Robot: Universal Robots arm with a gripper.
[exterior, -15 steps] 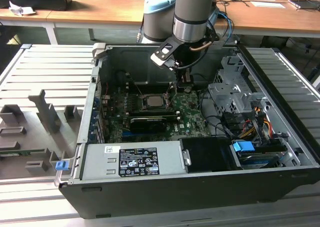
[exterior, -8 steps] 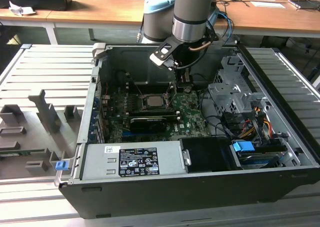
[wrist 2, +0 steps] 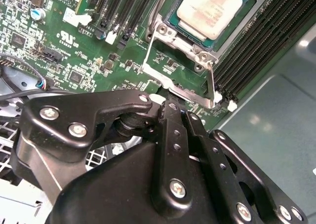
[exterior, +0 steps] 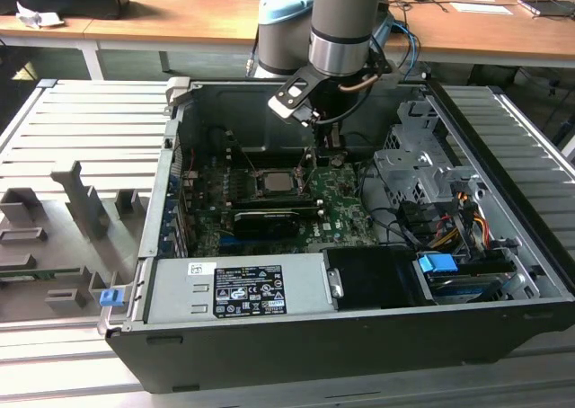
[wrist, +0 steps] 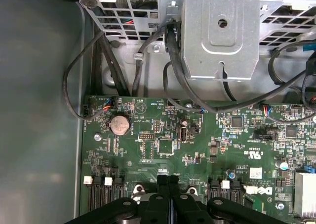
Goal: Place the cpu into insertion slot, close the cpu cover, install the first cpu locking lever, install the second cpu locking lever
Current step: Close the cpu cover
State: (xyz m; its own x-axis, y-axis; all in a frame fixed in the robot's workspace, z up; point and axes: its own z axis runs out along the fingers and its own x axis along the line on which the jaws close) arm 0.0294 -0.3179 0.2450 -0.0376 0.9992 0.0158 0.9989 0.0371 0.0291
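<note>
Second wrist view: the black end effector is closest to the camera, its two fingers pressed together with nothing seen between them. The fingertips sit just beside a thin metal lever at the edge of the insertion slot. I cannot tell whether the lever is latched. The cpu, a pale square chip, lies flat in the slot. The cpu cover, a shiny frame, lies around the chip's edges. Long black memory slots run alongside on the green motherboard.

First wrist view: the closed tips of the end effector hang over the motherboard. Farther out on the board is a round coin battery. Past it, black cables loop up to a grey metal cage.

Exterior view: an open computer case lies on a grey slatted table. Nearest inside the case is a grey power supply with a label. Behind it is a black expansion card, then the cpu in its slot. The end effector reaches down just to the exterior view's right of the chip, on the robot arm.
</note>
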